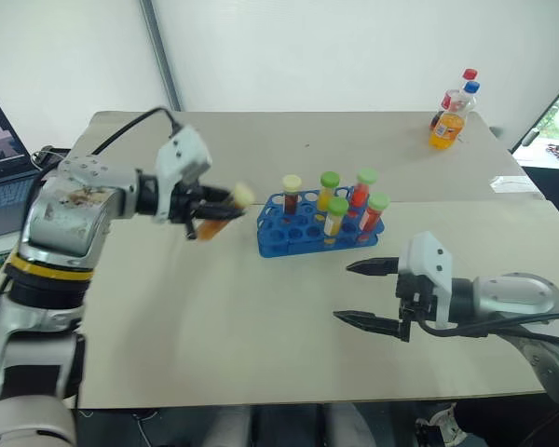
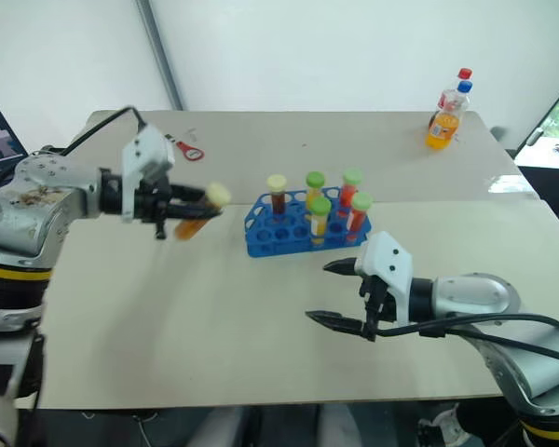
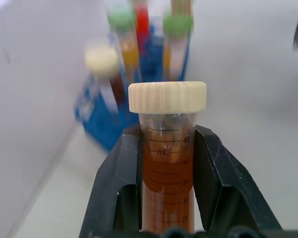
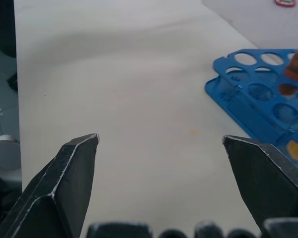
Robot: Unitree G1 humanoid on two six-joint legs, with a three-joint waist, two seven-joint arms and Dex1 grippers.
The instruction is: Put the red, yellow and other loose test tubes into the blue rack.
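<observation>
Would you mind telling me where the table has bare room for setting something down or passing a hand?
The pale tabletop is bare in front of the bright blue plastic tube rack, between both arms, and across the far strip up to the orange soda bottle. It is crowded around the rack, where capped tubes stand and the left tool holds an orange-brown tube.

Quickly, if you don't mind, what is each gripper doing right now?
Left gripper: closed on the orange-brown test tube.
Right gripper: open, holding nothing.

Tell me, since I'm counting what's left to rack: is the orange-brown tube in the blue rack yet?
Not yet. The orange-brown tube is tilted, clamped in the left pincer, beside the blue rack.
</observation>
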